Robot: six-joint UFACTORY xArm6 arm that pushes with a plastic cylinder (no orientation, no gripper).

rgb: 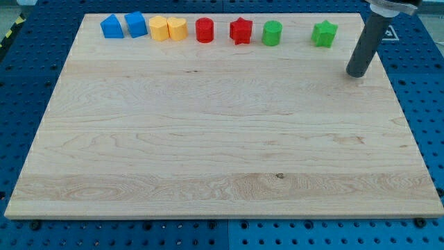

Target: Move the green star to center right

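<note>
The green star (324,32) lies near the board's top edge, at the right end of a row of blocks. My tip (356,72) rests on the wooden board (222,153), to the right of the star and a little below it, with a clear gap between them. The dark rod rises from the tip toward the view's top right corner.
Left of the star along the top edge stand a green cylinder (272,32), a red star (240,30), a red cylinder (205,30), two yellow blocks (159,28) (177,28) and two blue blocks (111,26) (135,24). A blue pegboard (28,76) surrounds the board.
</note>
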